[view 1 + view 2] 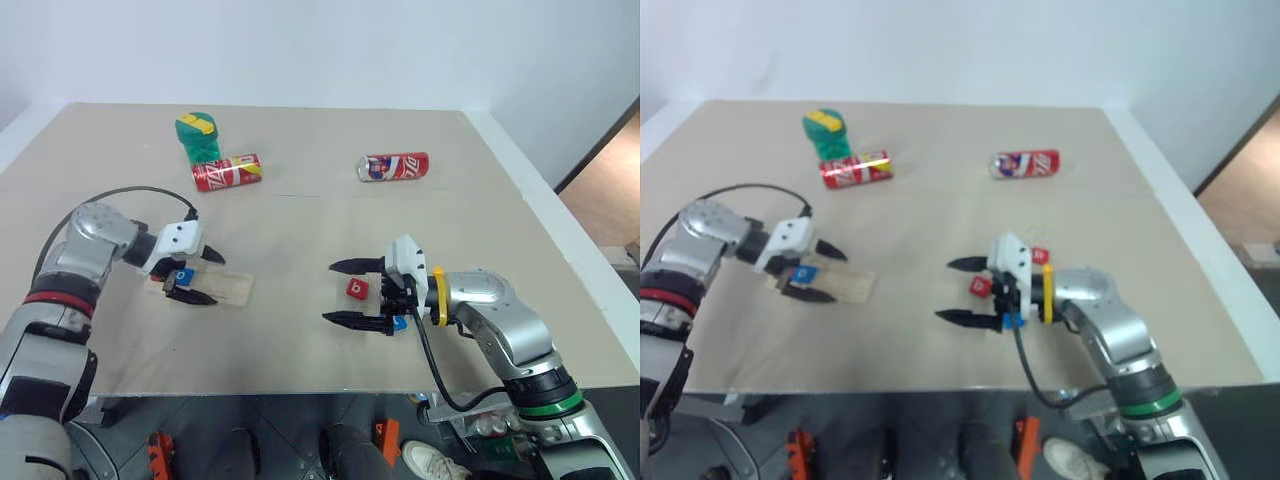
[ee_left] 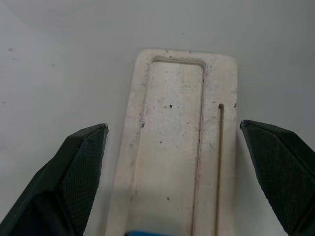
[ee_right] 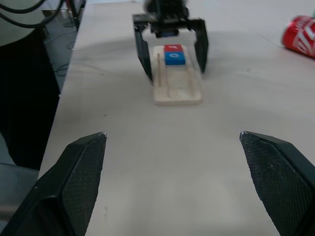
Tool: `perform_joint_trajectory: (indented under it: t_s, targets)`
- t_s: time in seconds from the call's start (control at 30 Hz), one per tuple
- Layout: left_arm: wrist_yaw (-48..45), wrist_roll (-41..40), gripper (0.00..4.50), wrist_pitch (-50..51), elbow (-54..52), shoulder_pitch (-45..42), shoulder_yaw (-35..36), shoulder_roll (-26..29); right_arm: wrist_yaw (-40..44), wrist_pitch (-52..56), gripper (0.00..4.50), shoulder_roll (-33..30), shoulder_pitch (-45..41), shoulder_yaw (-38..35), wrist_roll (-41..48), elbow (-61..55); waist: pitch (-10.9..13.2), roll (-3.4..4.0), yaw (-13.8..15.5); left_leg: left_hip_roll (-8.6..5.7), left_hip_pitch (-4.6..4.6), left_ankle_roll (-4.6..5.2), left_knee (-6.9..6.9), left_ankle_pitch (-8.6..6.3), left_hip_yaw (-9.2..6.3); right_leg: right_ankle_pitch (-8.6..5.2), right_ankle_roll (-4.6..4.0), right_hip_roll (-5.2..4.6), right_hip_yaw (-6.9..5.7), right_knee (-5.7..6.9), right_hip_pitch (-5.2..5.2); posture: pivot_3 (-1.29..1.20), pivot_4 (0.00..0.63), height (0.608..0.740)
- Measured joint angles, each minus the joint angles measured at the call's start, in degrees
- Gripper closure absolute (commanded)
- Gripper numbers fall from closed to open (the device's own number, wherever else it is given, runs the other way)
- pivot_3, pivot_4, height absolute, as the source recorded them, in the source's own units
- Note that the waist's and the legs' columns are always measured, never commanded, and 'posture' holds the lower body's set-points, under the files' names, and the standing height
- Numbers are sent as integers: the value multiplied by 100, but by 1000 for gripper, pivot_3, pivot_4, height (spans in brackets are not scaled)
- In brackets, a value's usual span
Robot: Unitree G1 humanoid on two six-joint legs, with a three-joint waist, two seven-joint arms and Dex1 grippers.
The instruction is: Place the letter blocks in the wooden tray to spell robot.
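Note:
The wooden tray (image 1: pixel 228 290) lies on the left of the table. A red letter block (image 3: pixel 173 48) and a blue one (image 3: pixel 174 58) sit at its end. My left gripper (image 1: pixel 215 278) is open, one finger on each side of the tray over those two blocks. My right gripper (image 1: pixel 329 292) is open at mid-table, pointing left towards the tray. In the head views a red block marked b (image 1: pixel 358 289) shows between its fingers. A blue block (image 1: pixel 399 322) and a red one (image 1: pixel 1040 256) lie partly hidden by its body.
Two red soda cans (image 1: pixel 226 172) (image 1: pixel 394 166) lie on their sides at the back of the table. A green and yellow object (image 1: pixel 198 135) stands by the left can. The table's front edge (image 1: pixel 300 392) runs close below both grippers.

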Motion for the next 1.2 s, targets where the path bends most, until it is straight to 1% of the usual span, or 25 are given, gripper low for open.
perform_joint_trajectory:
  t_s: [0.23, 0.4, 0.43, 0.47, 0.53, 0.57, 0.77, 0.9, 1.03, 1.2]
  targets:
    - [-3, 61, 0, -361, 731, -285, -201, -214, -70, -56, 23, 1, 1, 2, -71, -1, 0, 0, -1, 0, -2, -1, 13, 1, -9, 1, 6, 0, -10, 1, 5, 0, 150, 740]
    - [-41, 303, 0, -515, 1176, -483, -102, -376, -105, -70, 23, -1, 18, -1, -102, -4, -1, 1, 1, -1, 8, -1, 17, 2, -13, 1, 10, 0, -14, 4, 19, 0, 150, 740]
    - [-48, 348, 417, -517, 1242, -511, -70, -409, -128, -70, 0, -2, 29, -1, -105, -4, -1, 2, 0, -1, 10, -1, 18, 3, -13, 0, 13, 0, -14, 5, 21, 0, 150, 740]
    - [-38, 394, 543, -522, 1292, -536, -40, -437, -145, -70, 0, -1, 30, -1, -106, -5, -1, 2, 0, -1, 11, -1, 19, 4, -14, 1, 14, 0, -14, 5, 23, 0, 150, 740]
    - [14, 458, 1163, -520, 1365, -564, 30, -475, -167, -70, 0, -2, 34, -2, -107, -11, -1, 2, 0, -1, 12, -1, 21, 4, -14, 3, 16, 0, -14, 5, 24, 0, 150, 740]
    - [25, 486, 1303, -500, 1394, -582, 64, -501, -174, -70, 0, -3, 38, -2, -108, -15, -1, 2, 0, -1, 12, -1, 22, 5, -15, 4, 18, 0, -14, 5, 25, 0, 150, 740]
    - [8, 606, 1302, -175, 1431, -654, 253, -658, -182, -96, 0, -5, 68, -2, -135, -17, -2, 2, 32, -4, 9, 0, 29, 9, -21, 6, 21, -2, -21, 8, 29, 0, 150, 740]
    - [-1, 675, 1302, 122, 1103, -637, 293, -831, -184, -136, 0, -5, 74, -2, -179, -15, -1, 2, 76, -7, 4, 0, 34, 9, -23, 8, 23, -6, -23, 7, 29, 0, 150, 740]
    - [82, 707, 1302, 798, -1, -392, 262, -1149, -192, -198, 0, 13, 73, -1, -234, 7, -1, 3, 79, -8, -1, -1, 34, 9, -23, 9, 22, -7, -20, 6, 24, 0, 150, 740]
    - [501, 884, 1302, 1750, -938, -239, 95, -1412, -221, -324, 0, 78, 28, -1, -351, 178, 0, 5, 60, -5, 0, 0, 31, 9, -31, 9, 22, 3, -23, 7, 23, 0, 150, 740]
